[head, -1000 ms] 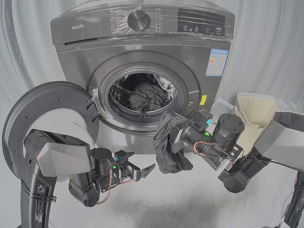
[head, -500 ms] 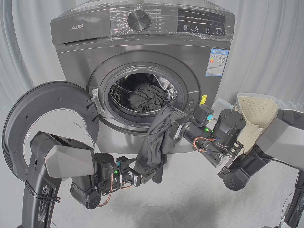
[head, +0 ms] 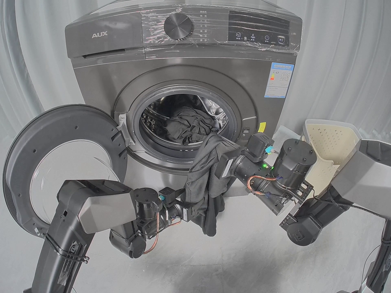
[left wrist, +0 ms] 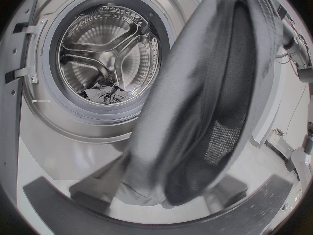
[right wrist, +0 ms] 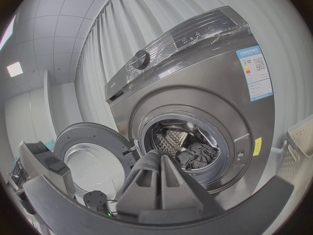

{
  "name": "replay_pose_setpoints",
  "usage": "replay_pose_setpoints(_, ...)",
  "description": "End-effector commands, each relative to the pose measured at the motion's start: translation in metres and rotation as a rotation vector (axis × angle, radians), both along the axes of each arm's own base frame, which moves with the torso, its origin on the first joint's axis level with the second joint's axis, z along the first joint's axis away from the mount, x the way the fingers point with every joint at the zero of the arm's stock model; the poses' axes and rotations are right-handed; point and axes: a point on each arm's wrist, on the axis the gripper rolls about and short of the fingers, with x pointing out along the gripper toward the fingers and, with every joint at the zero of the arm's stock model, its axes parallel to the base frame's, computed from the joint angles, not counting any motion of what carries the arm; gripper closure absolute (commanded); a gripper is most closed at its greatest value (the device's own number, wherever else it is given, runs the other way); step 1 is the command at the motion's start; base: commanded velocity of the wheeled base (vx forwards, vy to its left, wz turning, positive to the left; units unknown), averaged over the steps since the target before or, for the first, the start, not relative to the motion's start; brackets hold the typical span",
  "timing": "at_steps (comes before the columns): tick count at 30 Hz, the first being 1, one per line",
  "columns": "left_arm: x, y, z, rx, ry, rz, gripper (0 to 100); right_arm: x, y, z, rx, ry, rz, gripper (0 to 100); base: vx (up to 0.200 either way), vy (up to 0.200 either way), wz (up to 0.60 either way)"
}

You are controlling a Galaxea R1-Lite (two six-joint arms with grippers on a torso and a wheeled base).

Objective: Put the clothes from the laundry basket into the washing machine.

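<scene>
Arm shells (head: 106, 211): we log grey, faceted panels.
Wrist motors (head: 294, 159): black cylinders, green lights.
Cables (head: 256, 182): coppery, looped.

We see the washing machine (head: 183, 66) in the centre, its door (head: 61, 143) open to the left and clothes (head: 189, 125) inside. A garment (head: 205, 176) hangs before the opening from the right gripper (head: 220, 157). The left gripper (head: 191, 213) sits lower, at the garment's hanging part. The laundry basket (head: 330, 143) stands right of the machine.
</scene>
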Motion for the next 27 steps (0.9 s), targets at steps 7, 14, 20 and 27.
replay_pose_setpoints(7,-0.005,0.008,0.002,0.011,0.014,0.026,100,0.005,-0.014,0.0,-0.005,0.007,-0.035,100,0.0,0.0,0.0)
replay_pose_setpoints(14,-0.024,0.033,0.06,-0.012,-0.028,0.059,100,0.009,-0.029,-0.009,-0.024,0.038,-0.073,100,0.0,0.0,0.0)
replay_pose_setpoints(20,-0.063,0.072,0.137,-0.064,-0.128,0.073,100,-0.009,-0.055,-0.03,-0.069,0.134,-0.087,100,0.0,0.0,0.0)
replay_pose_setpoints(27,-0.099,0.098,0.183,-0.108,-0.225,0.053,100,-0.031,-0.082,-0.014,-0.02,0.129,-0.05,100,0.0,0.0,0.0)
